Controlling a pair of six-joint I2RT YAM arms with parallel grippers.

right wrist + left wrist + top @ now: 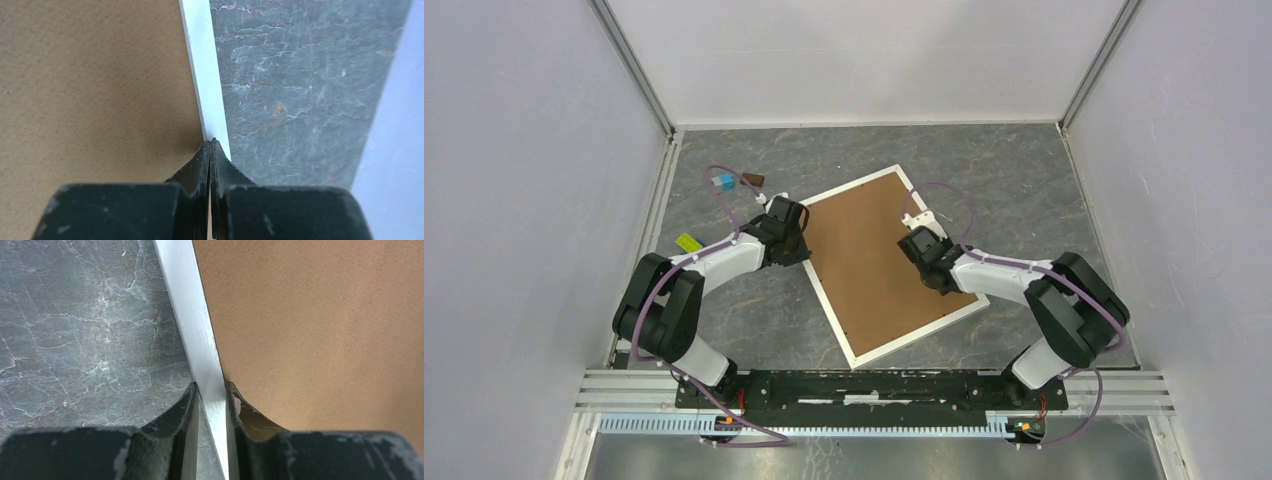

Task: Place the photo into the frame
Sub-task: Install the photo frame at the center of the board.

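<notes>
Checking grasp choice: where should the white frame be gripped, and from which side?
Grip the frame on its thin left rim, coming from above: it lies flat, so only an edge can be pinched. The left pincer grips it there.

The table (75, 315) looked like smooth, veined grey stone. The frame (190, 320) had a smooth, faintly glossy white edge. The backing board (325, 315) was matt brown fibreboard.

Counted: 1 thin white rect. picture frame (830, 310), 1 brown backing board (874, 260); at 9–10 o'clock, 1 blue block (723, 182), 1 brown piece (753, 180), 1 yellow-green strip (688, 242).
</notes>
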